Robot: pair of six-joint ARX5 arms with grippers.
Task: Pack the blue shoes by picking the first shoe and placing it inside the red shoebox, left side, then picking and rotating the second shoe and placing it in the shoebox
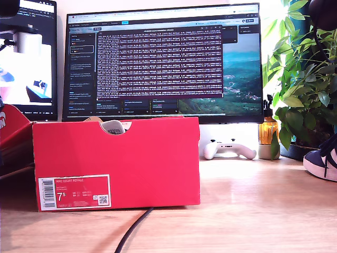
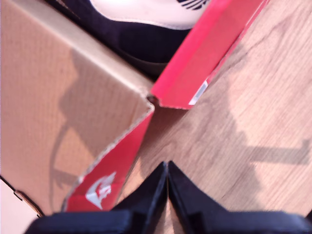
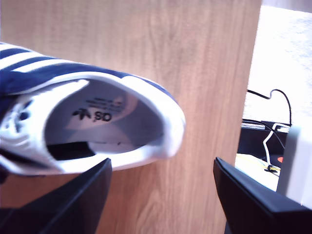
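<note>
Strong daylight is admitted from the upper right of the exterior view, where the wall and the plant (image 1: 303, 68) leaves are washed out. Glare is spread across the counter (image 1: 253, 205) at the lower right. The first wrist view is blurred throughout, and soft shadows are cast on the cardboard and the wood. In the second wrist view the upper right is overexposed, and the near pincer parts are out of focus.

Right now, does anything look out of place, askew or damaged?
Nothing is damaged or spilled. One shoe sits in the shoebox; the other shoe still lies on the table, unpacked, at my open second gripper.
</note>
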